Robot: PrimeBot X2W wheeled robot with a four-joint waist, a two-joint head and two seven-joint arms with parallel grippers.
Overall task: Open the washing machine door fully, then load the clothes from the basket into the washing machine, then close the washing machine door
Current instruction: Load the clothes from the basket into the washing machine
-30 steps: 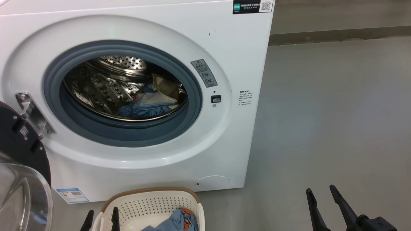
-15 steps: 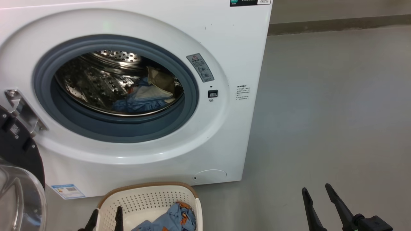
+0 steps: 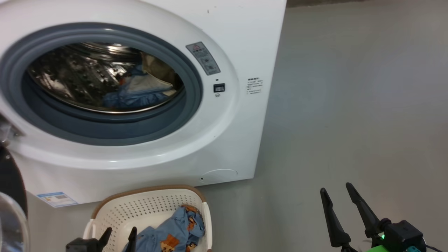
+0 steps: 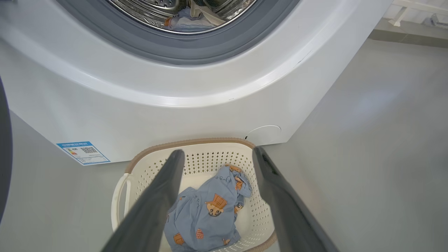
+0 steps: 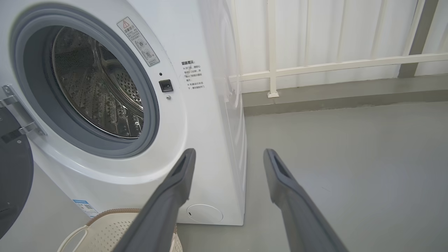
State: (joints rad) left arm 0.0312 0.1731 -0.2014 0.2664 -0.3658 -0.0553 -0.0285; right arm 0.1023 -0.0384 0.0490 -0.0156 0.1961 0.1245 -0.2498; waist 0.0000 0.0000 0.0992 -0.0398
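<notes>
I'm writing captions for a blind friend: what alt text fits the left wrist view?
The left gripper, open, points down at a cream perforated basket holding light blue clothes printed with orange-brown figures. Behind it stands the white washing machine, its grey-rimmed drum open, some laundry inside.

Blue clothes in cream basket; door seemingly wide open

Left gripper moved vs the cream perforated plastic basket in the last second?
Yes. Against the cream-white perforated plastic basket, the left gripper shifted right: both fingertips now over its interior; one was outside its left wall before.
</notes>
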